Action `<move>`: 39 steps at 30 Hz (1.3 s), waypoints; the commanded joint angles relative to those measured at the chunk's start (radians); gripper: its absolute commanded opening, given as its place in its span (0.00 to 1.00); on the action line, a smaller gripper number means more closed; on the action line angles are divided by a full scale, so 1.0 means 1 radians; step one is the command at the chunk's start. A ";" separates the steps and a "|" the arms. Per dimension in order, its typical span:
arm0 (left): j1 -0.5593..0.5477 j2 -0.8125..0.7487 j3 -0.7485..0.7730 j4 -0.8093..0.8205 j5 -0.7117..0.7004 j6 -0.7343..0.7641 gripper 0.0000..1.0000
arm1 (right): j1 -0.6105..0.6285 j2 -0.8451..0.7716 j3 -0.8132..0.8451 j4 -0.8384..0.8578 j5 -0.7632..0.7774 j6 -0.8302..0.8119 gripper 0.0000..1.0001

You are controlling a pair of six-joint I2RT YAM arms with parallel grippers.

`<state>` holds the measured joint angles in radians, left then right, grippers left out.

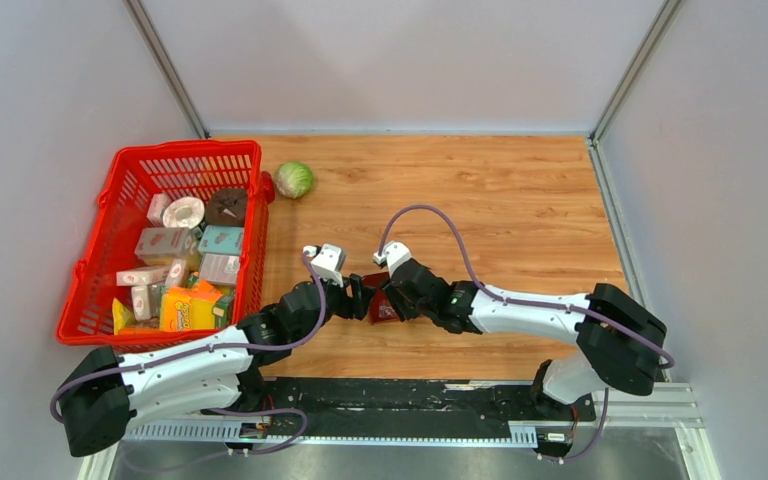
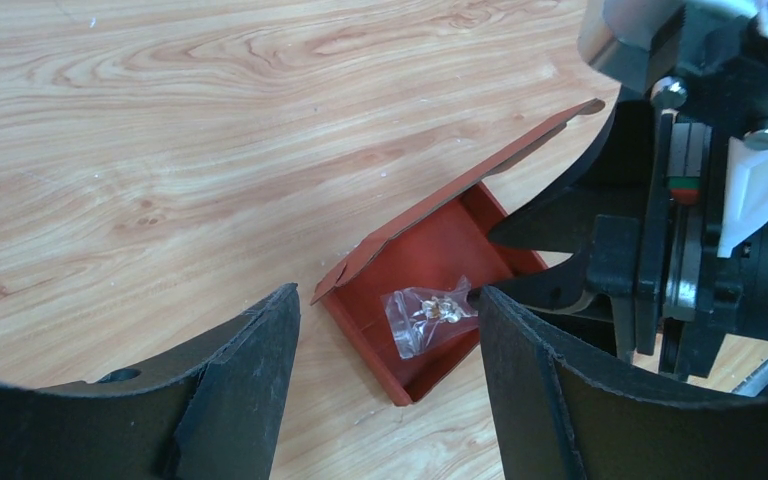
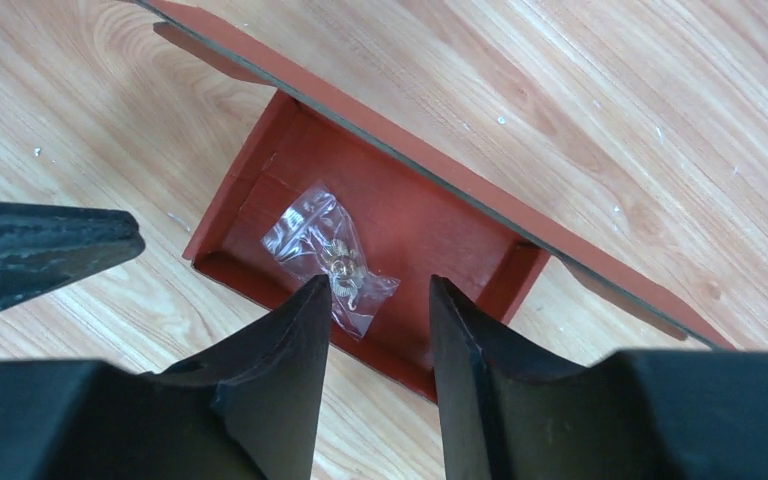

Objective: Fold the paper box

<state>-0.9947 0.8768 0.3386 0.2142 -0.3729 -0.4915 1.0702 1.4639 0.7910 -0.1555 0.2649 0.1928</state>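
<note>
the paper box (image 2: 430, 245) stands on the wooden table (image 1: 520, 200), near the front and about in the middle, between the two arms. it is dark red and is folded into a shallow open tray, with one long flap (image 3: 430, 165) raised along one long side. inside it lies a small clear plastic bag (image 3: 332, 258) with some tiny gold-coloured pieces. the left gripper (image 2: 385, 300) hangs over one end of the box with its fingers spread wide. a corner of the tray shows between them, and they hold nothing. the right gripper (image 3: 378, 290) is at the long wall opposite the flap. its fingers are apart, with a gap much wider than the thin cardboard. in the left wrist view one tip seems to reach inside the tray, but i cannot tell if it touches the wall. well to the left, a red mesh basket (image 1: 110, 220) holds small printed cartons (image 1: 165, 243), and a green cabbage (image 1: 294, 179) lies just beside its far right corner.
</note>
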 commanded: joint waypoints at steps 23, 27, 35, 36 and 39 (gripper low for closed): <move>-0.004 0.272 0.269 -0.208 -0.061 -0.027 0.60 | -0.516 -0.355 -0.229 0.178 -0.586 0.149 0.61; -0.004 0.278 0.283 -0.254 -0.066 -0.050 0.58 | -0.515 -0.301 -0.222 0.243 -0.573 0.131 0.55; -0.004 0.317 0.306 -0.292 -0.057 -0.082 0.49 | -0.513 -0.241 -0.213 0.326 -0.576 0.071 0.52; -0.004 0.318 0.310 -0.297 -0.060 -0.088 0.49 | -0.510 -0.234 -0.211 0.332 -0.579 0.069 0.52; -0.004 0.309 0.300 -0.299 -0.073 -0.094 0.47 | -0.500 -0.220 -0.200 0.341 -0.581 0.054 0.47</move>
<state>-0.9947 1.1934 0.6048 -0.0731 -0.4248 -0.5629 0.5591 1.2308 0.5694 0.0963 -0.3023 0.2909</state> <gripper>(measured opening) 0.477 0.490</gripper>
